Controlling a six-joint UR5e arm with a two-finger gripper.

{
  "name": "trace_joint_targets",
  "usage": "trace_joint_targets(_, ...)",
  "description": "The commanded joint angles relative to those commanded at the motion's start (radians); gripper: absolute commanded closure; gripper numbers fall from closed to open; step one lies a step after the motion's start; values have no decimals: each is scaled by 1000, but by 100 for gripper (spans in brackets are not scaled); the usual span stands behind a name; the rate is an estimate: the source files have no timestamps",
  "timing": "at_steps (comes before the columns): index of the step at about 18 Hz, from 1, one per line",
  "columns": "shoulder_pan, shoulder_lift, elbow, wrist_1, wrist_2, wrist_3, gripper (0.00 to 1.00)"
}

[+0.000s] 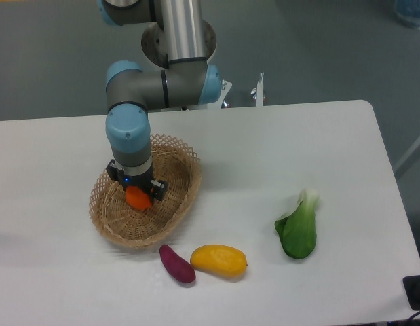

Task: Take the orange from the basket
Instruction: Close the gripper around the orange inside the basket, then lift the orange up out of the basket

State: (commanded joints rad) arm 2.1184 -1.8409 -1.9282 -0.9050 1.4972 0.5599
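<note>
A white surface [277, 163] with rounded corners fills most of the view. Behind it, toward twelve o'clock, lies a dull grey-green floor [318, 47]. Light is even and soft, with faint shadows on the surface.

**Produce and basket count**

One basket [176, 204], one orange [137, 197], one mango [218, 261], one purple sweet potato [177, 263], one bok choy [298, 229]. Five items in all, each kind single, on one table [277, 149].
</note>
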Motion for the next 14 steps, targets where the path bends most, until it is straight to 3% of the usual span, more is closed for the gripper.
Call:
trace_joint_targets(6,81,63,43,6,-2,5,52)
trace_joint_targets(11,152,69,86,5,5,47,52)
trace_joint_targets(14,208,68,86,3,17,139,52)
